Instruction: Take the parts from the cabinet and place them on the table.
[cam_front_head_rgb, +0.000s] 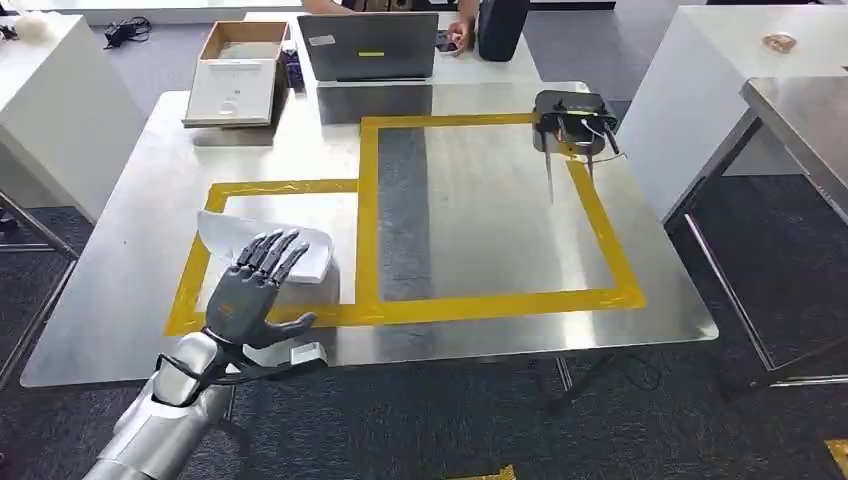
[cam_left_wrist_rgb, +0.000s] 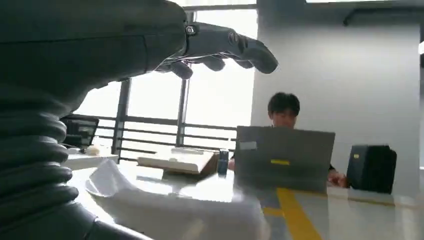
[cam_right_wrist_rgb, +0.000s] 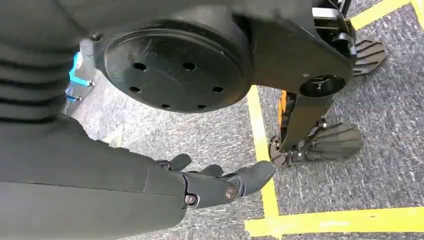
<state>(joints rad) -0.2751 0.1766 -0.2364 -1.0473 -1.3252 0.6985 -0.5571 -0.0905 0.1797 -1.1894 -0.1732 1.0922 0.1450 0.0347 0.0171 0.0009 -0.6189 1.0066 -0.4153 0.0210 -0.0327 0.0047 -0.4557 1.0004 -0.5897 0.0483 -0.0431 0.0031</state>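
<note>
A steel table (cam_front_head_rgb: 480, 210) marked with yellow tape (cam_front_head_rgb: 600, 215) fills the head view. A white part (cam_front_head_rgb: 300, 250) lies on the table inside the smaller taped box, near the front left edge. The left hand (cam_front_head_rgb: 255, 285) hovers just over it, fingers spread, grasping nothing. The right hand (cam_right_wrist_rgb: 220, 185) hangs by the floor, fingers loosely apart and empty. A laptop (cam_front_head_rgb: 368, 45) and an open box (cam_front_head_rgb: 238, 70) sit at the far side, with a black device (cam_front_head_rgb: 572, 118) on the tape.

Silver brushed-steel tabletop (cam_front_head_rgb: 480, 330) with yellow tape outlines (cam_front_head_rgb: 500, 305). White part (cam_front_head_rgb: 262, 246) under dark grey left hand (cam_front_head_rgb: 255, 285). Grey laptop (cam_front_head_rgb: 368, 45) with yellow sticker. Black device (cam_front_head_rgb: 570, 110). Dark grey carpet floor (cam_right_wrist_rgb: 390, 170), yellow lines.
</note>
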